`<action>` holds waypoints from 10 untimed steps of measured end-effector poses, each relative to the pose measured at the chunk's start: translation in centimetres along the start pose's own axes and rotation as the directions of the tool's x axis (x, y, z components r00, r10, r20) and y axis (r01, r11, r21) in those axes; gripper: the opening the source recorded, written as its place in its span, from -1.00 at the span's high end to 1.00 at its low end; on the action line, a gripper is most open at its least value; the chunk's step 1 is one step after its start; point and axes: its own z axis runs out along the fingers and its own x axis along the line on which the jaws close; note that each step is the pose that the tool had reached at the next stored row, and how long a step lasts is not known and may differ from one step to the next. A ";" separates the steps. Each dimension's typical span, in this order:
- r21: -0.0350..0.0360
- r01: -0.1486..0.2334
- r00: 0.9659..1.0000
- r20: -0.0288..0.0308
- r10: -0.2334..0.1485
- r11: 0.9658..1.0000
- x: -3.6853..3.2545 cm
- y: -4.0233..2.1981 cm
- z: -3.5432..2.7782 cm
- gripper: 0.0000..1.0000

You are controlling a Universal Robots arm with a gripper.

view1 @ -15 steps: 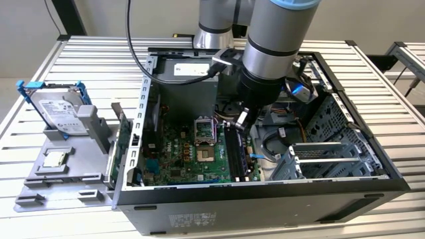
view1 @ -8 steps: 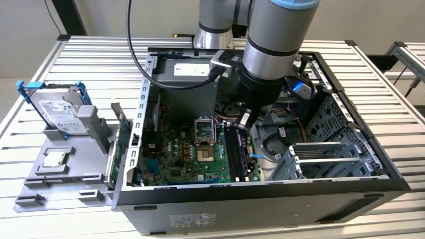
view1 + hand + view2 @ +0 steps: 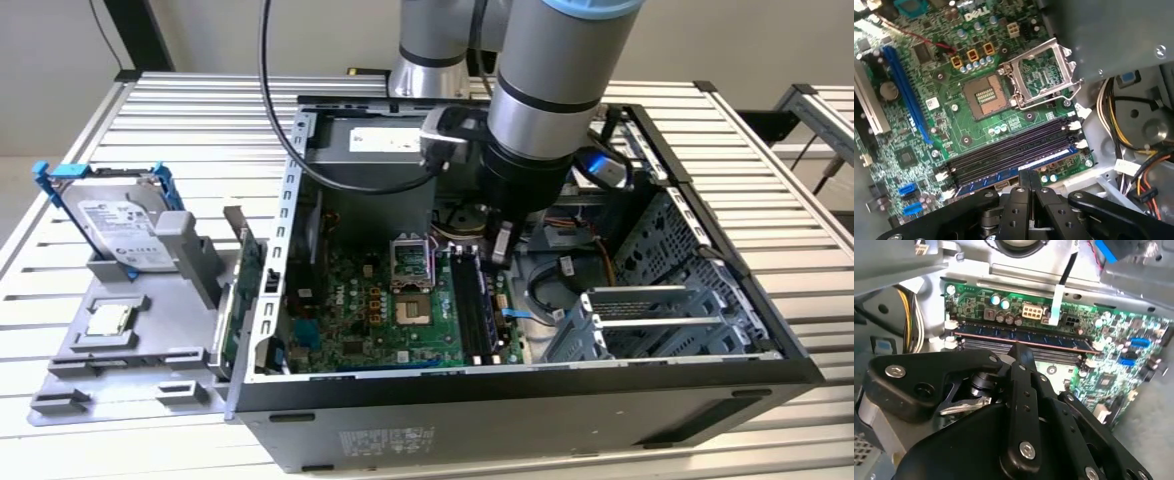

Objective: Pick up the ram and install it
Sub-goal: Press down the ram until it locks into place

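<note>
In the exterior view, going left to right, the grey tray [image 3: 134, 340] at nine o'clock carries the hard drive [image 3: 120, 228] and the square processor chip [image 3: 107, 318], and the open computer case [image 3: 534, 400] takes the centre with the arm reaching down into it. The gripper [image 3: 1028, 176] has its fingers pressed together, their tips on the top edge of the ram [image 3: 1019, 170], which stands in the outermost black slot [image 3: 1009, 152] at about six o'clock of the empty processor socket [image 3: 983, 96] in the first wrist view. I judge the pickup done and the stick placed; whether the end latches [image 3: 1074, 125] have closed I cannot tell, so final seating may remain.
</note>
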 end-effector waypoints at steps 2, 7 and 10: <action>0.000 0.036 0.999 0.000 -0.036 0.999 0.00 0.00 0.00 1.00; 0.001 0.129 0.992 0.000 -0.129 0.992 0.00 0.00 0.00 1.00; 0.001 0.183 0.983 0.000 -0.183 0.983 0.00 0.00 0.00 1.00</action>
